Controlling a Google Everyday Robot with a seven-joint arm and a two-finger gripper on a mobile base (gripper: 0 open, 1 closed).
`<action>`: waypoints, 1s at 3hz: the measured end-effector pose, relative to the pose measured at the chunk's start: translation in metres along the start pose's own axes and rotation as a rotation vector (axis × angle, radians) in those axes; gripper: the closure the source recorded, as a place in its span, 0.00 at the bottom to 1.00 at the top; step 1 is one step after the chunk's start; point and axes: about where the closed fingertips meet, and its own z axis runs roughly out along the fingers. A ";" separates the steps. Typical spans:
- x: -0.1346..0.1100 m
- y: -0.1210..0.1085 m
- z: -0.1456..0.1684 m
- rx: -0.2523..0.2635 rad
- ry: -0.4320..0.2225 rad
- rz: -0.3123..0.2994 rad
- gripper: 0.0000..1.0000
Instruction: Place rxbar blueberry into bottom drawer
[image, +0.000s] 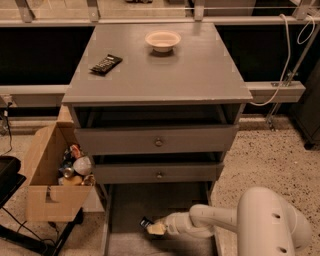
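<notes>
The grey cabinet's bottom drawer (150, 202) is pulled out, a wide shallow tray. My gripper (151, 226) reaches in from the lower right, low over the drawer's floor near its front middle. It is opening on the rxbar blueberry (145, 222), a small dark bar that sticks out to the left of the fingertips. The bar is inside the drawer's outline; I cannot tell whether it touches the floor.
A black-wrapped bar (105, 64) and a cream bowl (162, 40) lie on the cabinet top. The two upper drawers (158, 142) stand slightly open. A cardboard box (50, 185) of items stands on the floor to the left. My arm's white housing (270, 225) fills the lower right.
</notes>
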 end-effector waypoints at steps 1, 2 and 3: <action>0.001 0.001 0.002 -0.003 0.002 0.000 0.51; 0.001 0.003 0.003 -0.006 0.003 0.001 0.28; 0.002 0.005 0.005 -0.011 0.004 0.001 0.00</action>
